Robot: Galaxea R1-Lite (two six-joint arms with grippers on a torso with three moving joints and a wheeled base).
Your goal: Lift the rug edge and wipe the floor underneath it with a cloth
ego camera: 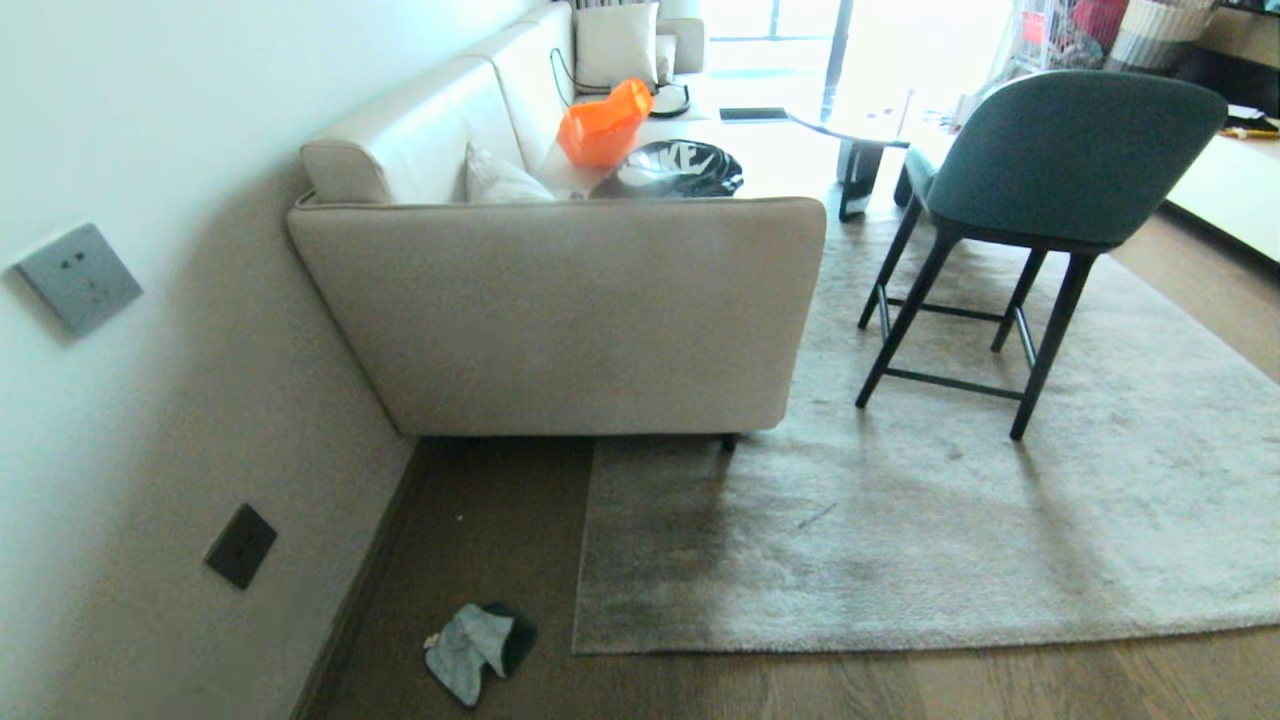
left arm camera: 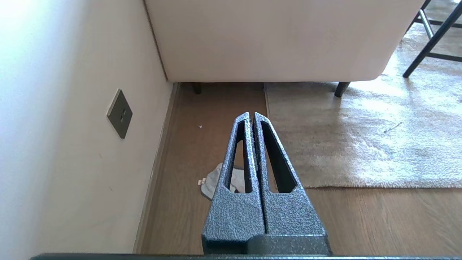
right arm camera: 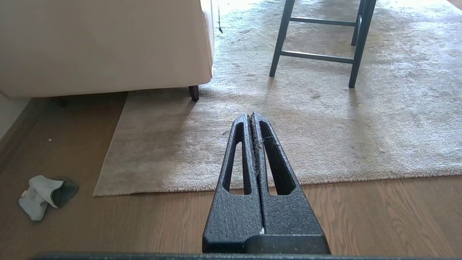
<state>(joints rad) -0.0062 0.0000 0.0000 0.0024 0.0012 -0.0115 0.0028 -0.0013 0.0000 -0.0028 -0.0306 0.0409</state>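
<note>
Looking down from the head camera, the rug [ego camera: 900, 520] lies flat on the brown wood floor [ego camera: 900, 680], its near edge [ego camera: 900, 640] running straight across the lower part of the view and its left edge ending well short of the wall [ego camera: 150, 400]. The cloth [ego camera: 470, 648] sits crumpled on the bare floor between the wall's skirting and the rug's near left corner, close to the corner but not touching it. A beige sofa [ego camera: 560, 310] stands against the wall with one leg on the rug, and a dark chair [ego camera: 1050, 170] stands on the rug to the right. An orange bag [ego camera: 603, 122] rests on the sofa seat. Neither arm shows here.

From the left wrist, the left gripper [left arm camera: 251, 115] hangs above the floor [left arm camera: 361, 224] with its two fingers pressed together and nothing between them. The cloth [left arm camera: 216, 180] lies below it, partly hidden behind the fingers, beside the rug [left arm camera: 361, 144].

From the right wrist, the right gripper [right arm camera: 251, 115] is likewise closed tight and empty, raised over the rug edge [right arm camera: 361, 177]. The cloth [right arm camera: 43, 195] lies well off to the side on the floor [right arm camera: 144, 224], apart from the rug's corner.
</note>
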